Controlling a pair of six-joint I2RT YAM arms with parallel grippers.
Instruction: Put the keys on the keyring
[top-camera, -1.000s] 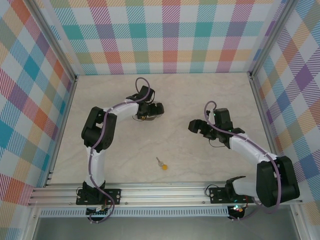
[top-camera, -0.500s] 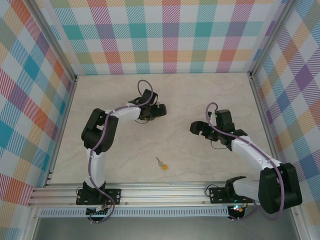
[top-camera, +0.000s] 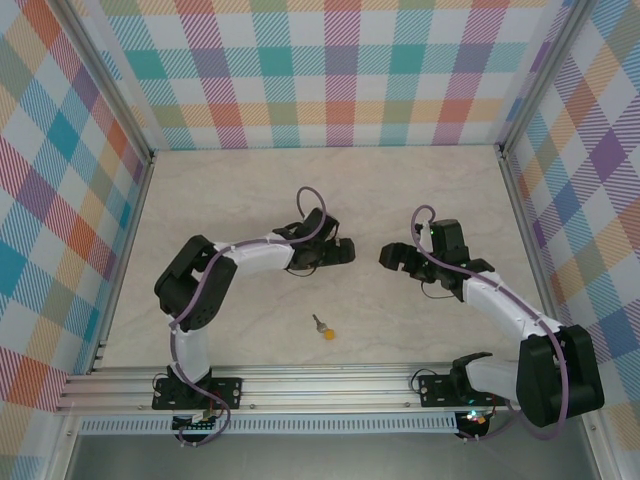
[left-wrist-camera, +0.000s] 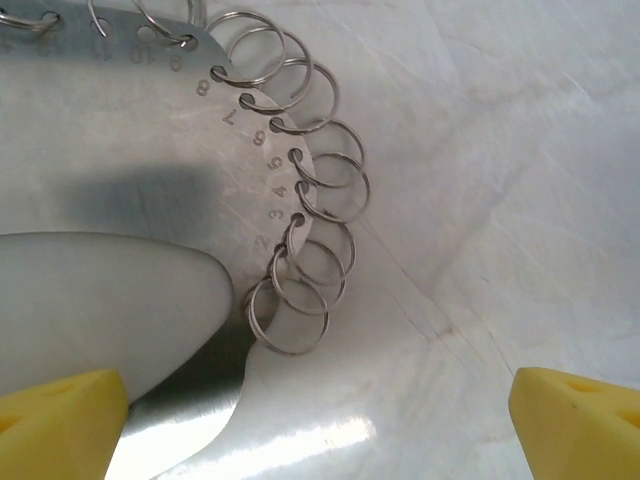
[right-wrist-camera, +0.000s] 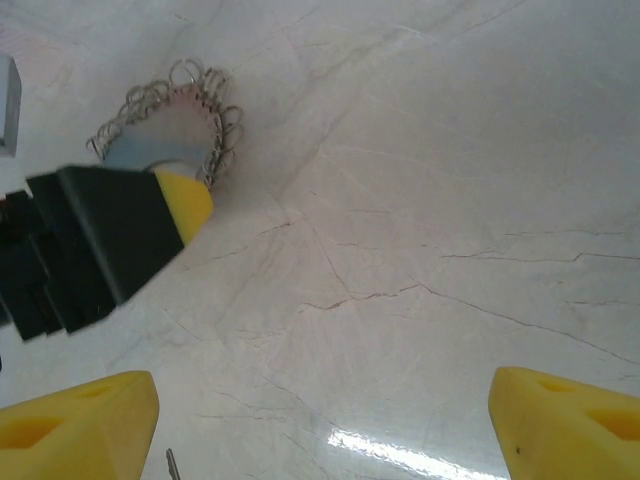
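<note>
Key (top-camera: 322, 329) diagonal: blade far-left, yellow head near-right. Left fingers (left-wrist-camera: 60, 412), right fingers (right-wrist-camera: 80, 412) spread wide.

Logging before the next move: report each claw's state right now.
Left claw: open, holding nothing, over the ringed metal plate.
Right claw: open, holding nothing.

Counter (top-camera: 420, 190): pale marbled surface, faintly veined. One small key (top-camera: 322, 328), yellow-orange head, lies flat near the front edge. A numbered metal plate (left-wrist-camera: 150, 140), split rings (left-wrist-camera: 325, 185) hung along its curved rim, lies near the middle.
</note>
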